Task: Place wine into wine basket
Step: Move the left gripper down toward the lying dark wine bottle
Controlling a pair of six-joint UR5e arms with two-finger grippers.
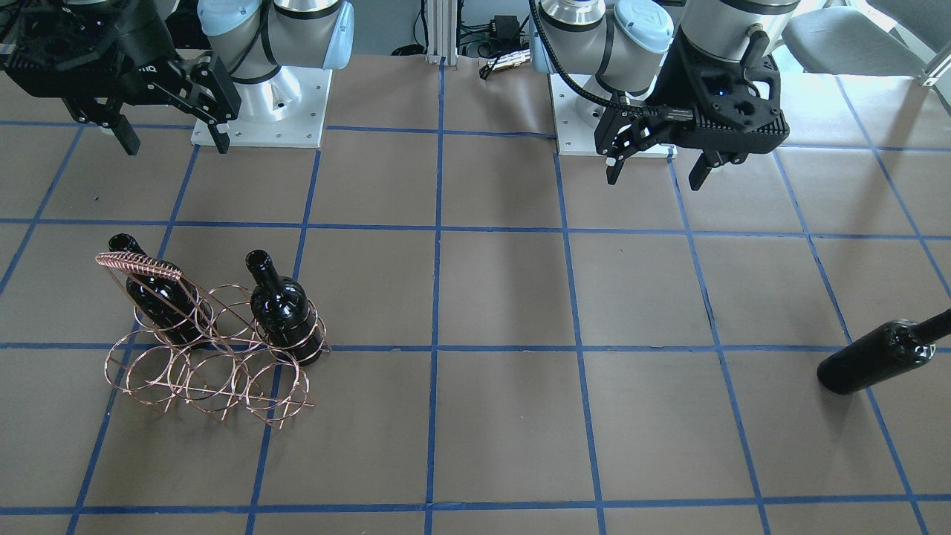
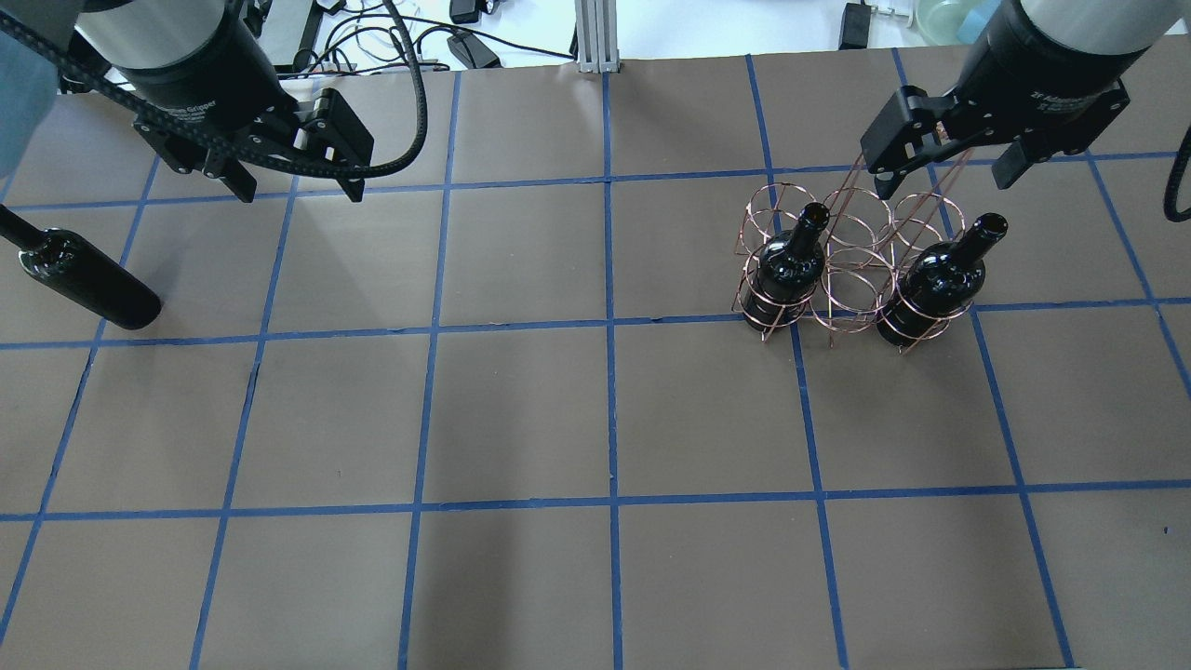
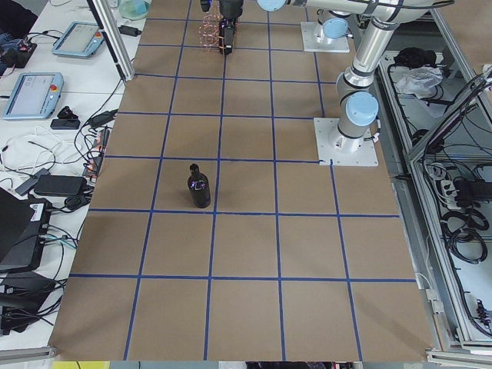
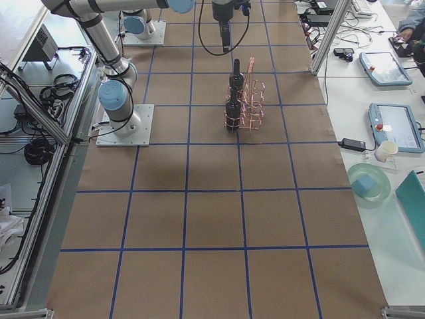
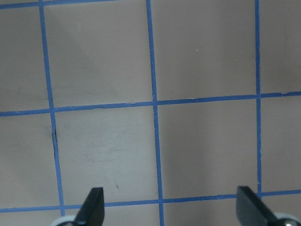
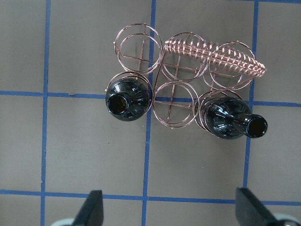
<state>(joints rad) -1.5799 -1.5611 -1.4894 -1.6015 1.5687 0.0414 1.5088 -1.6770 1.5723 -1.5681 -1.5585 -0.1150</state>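
Copper wire basket [image 2: 849, 265] at two o'clock holds two glossy black bottles [image 2: 789, 270]; third bottle [image 2: 88, 279], apparently upright, at nine. Left gripper [image 2: 298, 186] and right gripper [image 2: 942, 177] hang spread, empty.

Lighting is bright, even and overhead. Soft shadows fall on the table [image 2: 521, 409]. Bottles [image 1: 282, 308] show small glints. Focus is sharp.

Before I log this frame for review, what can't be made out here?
- Mouth of the loose wine bottle: cut off by the front-facing view's right edge, the overhead's left edge.
- Handle top of the wine basket: overhead view, hidden behind the right claw.
- Same basket, exterior left view: too small.
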